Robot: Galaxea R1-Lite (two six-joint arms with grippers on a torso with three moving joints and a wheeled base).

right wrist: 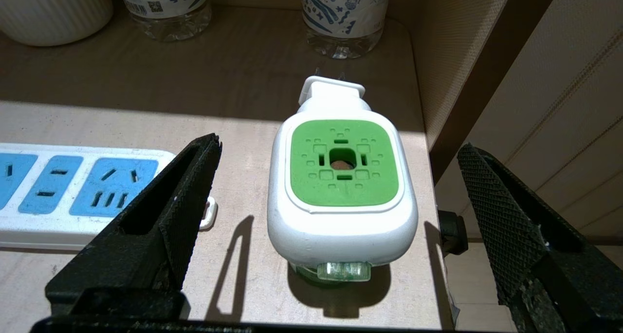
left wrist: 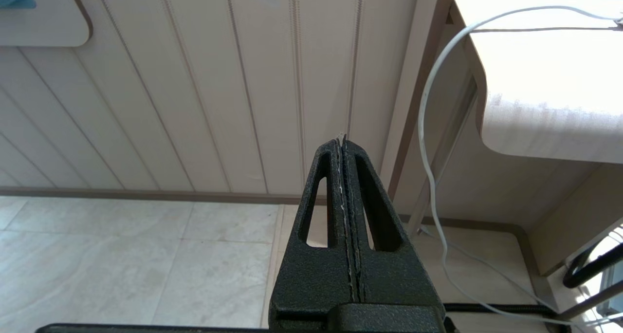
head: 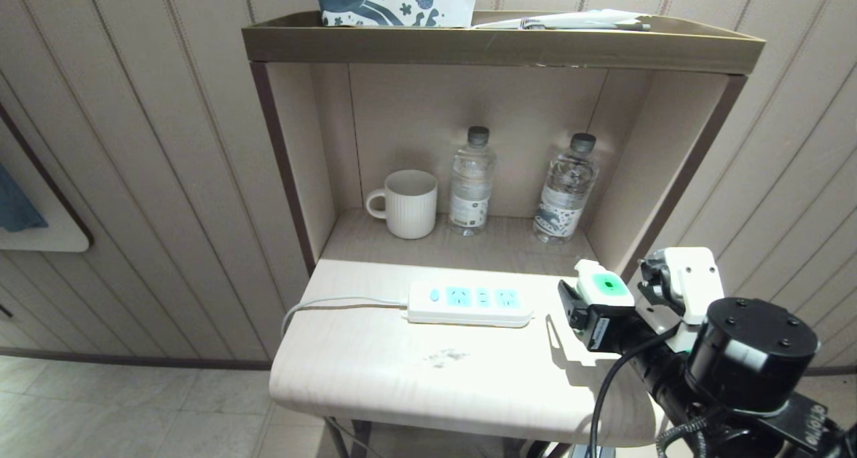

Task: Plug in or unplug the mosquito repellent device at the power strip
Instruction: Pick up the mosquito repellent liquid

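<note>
Straddling the white, green-topped mosquito repellent device [right wrist: 342, 192] at frame centre, our right gripper [right wrist: 336, 226] stands spread, gripping nothing. Left gripper [left wrist: 344, 153] pressed together. Device unplugged; grasping and plugging into the long white power strip [head: 470, 302] remain.

The left gripper [left wrist: 344, 143] hangs low beside the table [left wrist: 545, 128], its two black fingers [left wrist: 321, 216] pressed flat together and aimed at the panelled wall [left wrist: 219, 89] past the table's end. A pale cord [left wrist: 428, 143] comes off the table's top, drops over its rounded edge and trails onto the tiled floor [left wrist: 136, 260] below the table.
</note>
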